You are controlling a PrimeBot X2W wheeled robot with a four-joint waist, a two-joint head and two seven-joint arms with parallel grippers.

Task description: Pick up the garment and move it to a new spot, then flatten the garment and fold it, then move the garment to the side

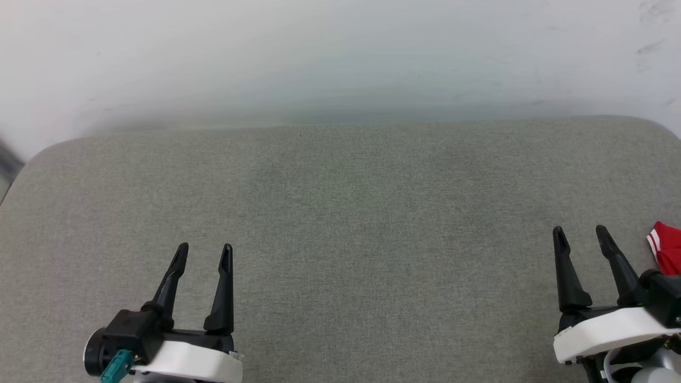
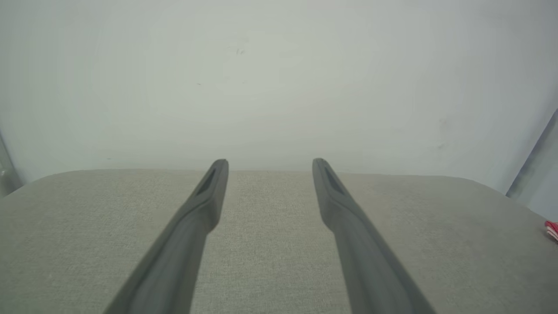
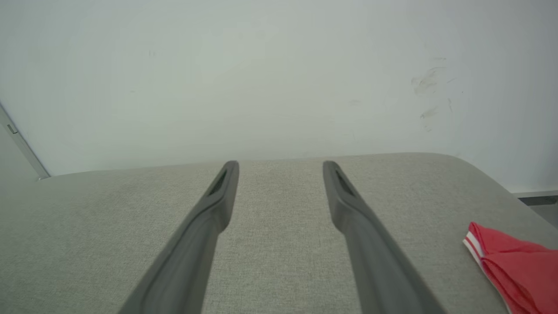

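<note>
Head view: two grippers and one garment were counted on one grey fabric surface [image 1: 340, 213] with a white wall [image 1: 340, 53] behind it. The left gripper [image 1: 205, 247] sat at the lower left with its two dark fingers spread apart, nothing between them and nothing touched by the tips; one teal connector [image 1: 117, 367] showed at its base. The right gripper [image 1: 580, 230] sat at the lower right, fingers likewise spread and empty. The garment [image 1: 666, 250] lay on the surface at the far right edge, just beside the right gripper's outer finger; only a red corner with white striped trim was visible, the remainder cut off by the frame and partly covered by the gripper body, so its lay and any lettering could not be made out. Left wrist view: the left gripper [image 2: 270, 162] showed two fingers well apart above the grey fabric surface [image 2: 457, 226], with bare cloth between them. One small red-and-white sliver of the garment [image 2: 552, 229] appeared at the right edge, well apart from these fingers and too small to judge further. Right wrist view: the right gripper [image 3: 281, 164] showed two fingers standing apart, holding nothing. The garment [image 3: 514, 261] lay at the lower right on the surface, near the right-hand finger but not touching it, cut off by the frame. Several faint scuff marks [image 3: 429, 87] were noted on the wall.
</note>
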